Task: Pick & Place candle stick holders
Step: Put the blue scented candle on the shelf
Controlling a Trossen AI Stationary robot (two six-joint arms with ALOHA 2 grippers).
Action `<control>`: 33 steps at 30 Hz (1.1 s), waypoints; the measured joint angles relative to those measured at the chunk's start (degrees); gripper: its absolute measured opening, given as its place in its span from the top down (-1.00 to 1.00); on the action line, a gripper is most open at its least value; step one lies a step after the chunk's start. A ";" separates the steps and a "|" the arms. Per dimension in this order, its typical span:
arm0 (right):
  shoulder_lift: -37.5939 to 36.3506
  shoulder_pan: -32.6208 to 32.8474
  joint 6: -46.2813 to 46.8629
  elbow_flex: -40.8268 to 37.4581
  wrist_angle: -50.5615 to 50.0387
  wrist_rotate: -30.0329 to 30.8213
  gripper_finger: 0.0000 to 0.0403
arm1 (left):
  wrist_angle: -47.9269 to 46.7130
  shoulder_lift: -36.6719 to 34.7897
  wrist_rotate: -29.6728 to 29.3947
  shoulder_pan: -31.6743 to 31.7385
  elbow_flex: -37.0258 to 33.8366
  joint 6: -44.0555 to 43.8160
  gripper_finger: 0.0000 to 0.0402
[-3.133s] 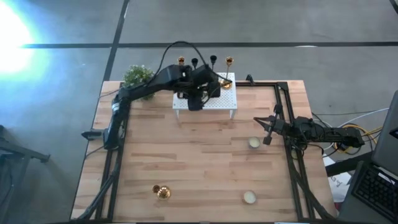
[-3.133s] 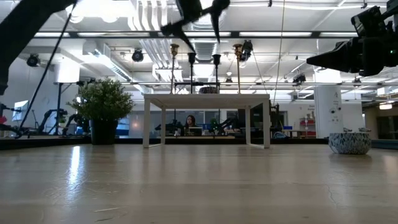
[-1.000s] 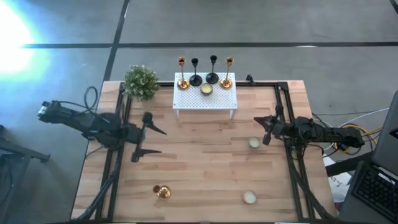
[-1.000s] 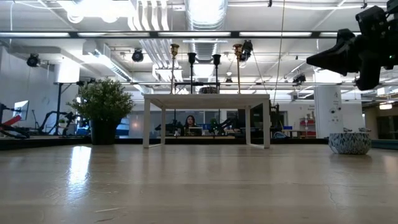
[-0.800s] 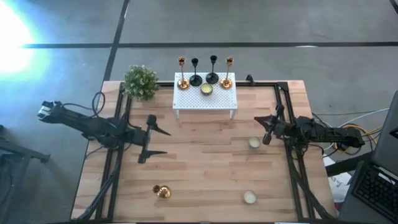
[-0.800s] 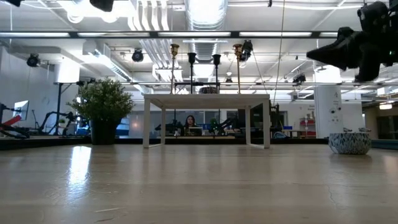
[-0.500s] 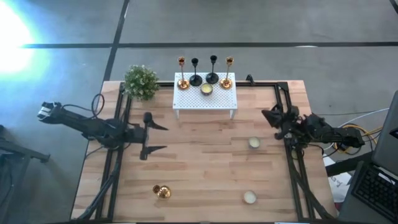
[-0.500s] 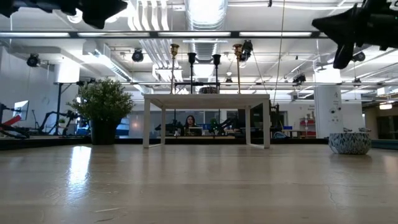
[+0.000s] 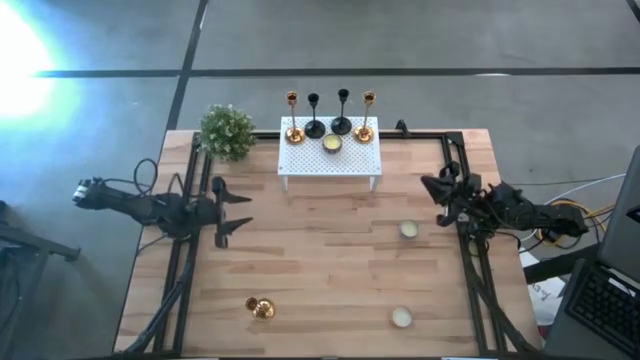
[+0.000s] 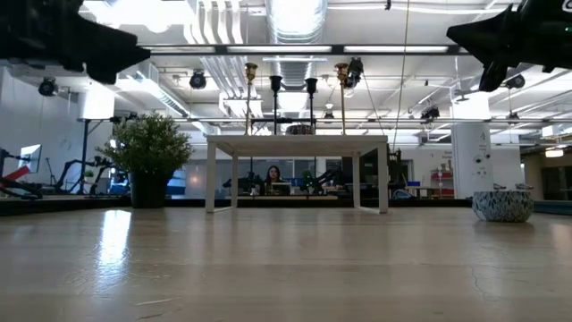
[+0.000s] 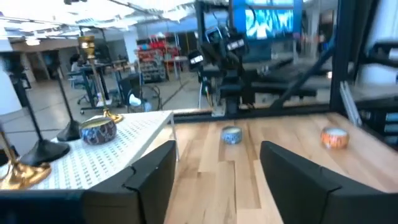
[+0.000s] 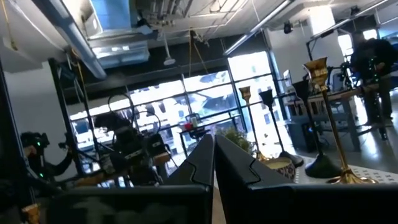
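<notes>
**Candle stick holders on the rack, one left on the table**

Candle stick holders [image 9: 328,112] are seen standing upright in a row of four, gold, black, black, gold, along the far side of the white perforated rack [image 9: 331,158], which is set at the middle of the table's far edge. A fifth gold holder [image 9: 261,308] is seen standing near the near edge, left of centre, well apart from both arms. A small tin [image 9: 332,143] sits on the rack; two more tins [image 9: 408,230] are left on the right half of the table.

The left gripper [image 9: 229,211] is held above the left edge, jaws spread and empty. The right gripper [image 9: 440,193] is held by the right edge, jaws pressed together on nothing. The task is judged mostly done: the fifth gold holder remains to be placed.
</notes>
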 joint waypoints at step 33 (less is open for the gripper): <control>34.18 0.03 33.56 43.82 -87.84 -4.27 0.96 | -2.62 -6.66 -16.26 5.29 -7.71 -0.49 0.23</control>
